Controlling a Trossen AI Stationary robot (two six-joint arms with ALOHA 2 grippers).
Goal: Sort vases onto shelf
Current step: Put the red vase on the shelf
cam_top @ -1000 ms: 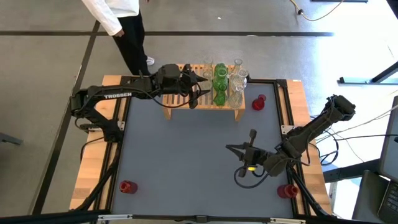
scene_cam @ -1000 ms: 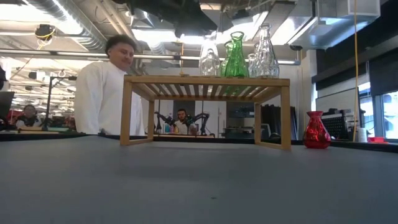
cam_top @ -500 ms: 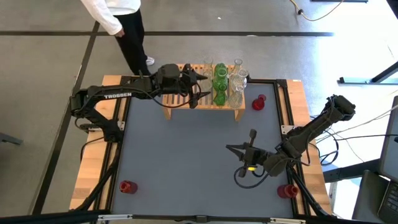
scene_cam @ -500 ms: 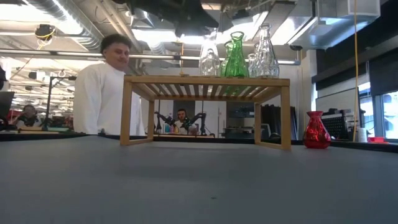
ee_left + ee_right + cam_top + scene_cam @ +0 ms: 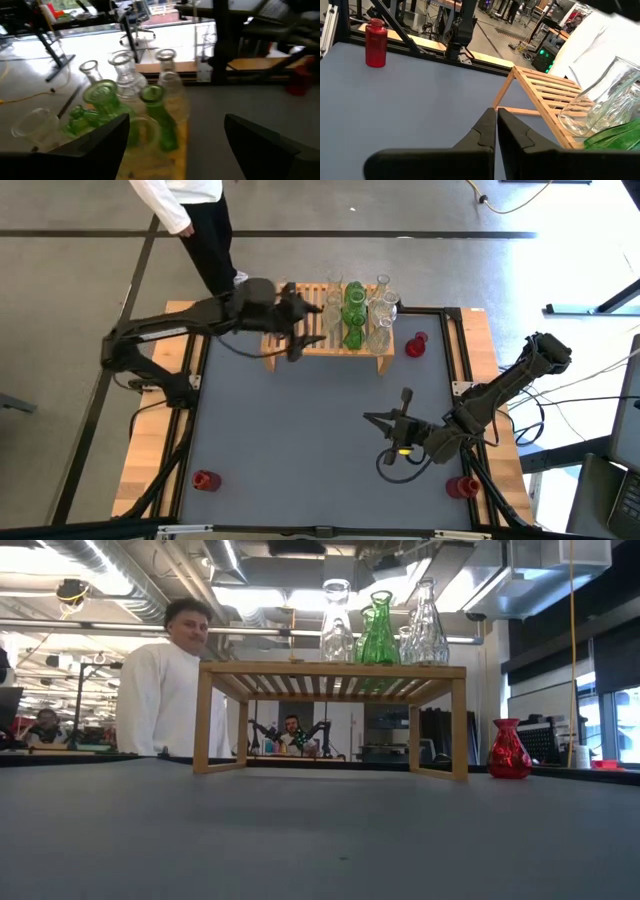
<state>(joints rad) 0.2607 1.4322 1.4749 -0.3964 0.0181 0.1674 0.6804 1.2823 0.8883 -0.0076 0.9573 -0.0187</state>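
Left pincer [image 5: 303, 320] hangs released above the shelf [image 5: 290, 345], beside the vases [image 5: 355, 315] clustered at its right end. A careless swing could topple that crowded group. Right pincer [image 5: 385, 420] waits clenched mid-worktop [image 5: 300, 440]. Red vases [image 5: 204, 480] stand near worktop edges; the shelf's left half offers room.

Text check | I find no readable lettering, label, brand, number or sign in any current view | vases, shelf and both arms show none I can make out
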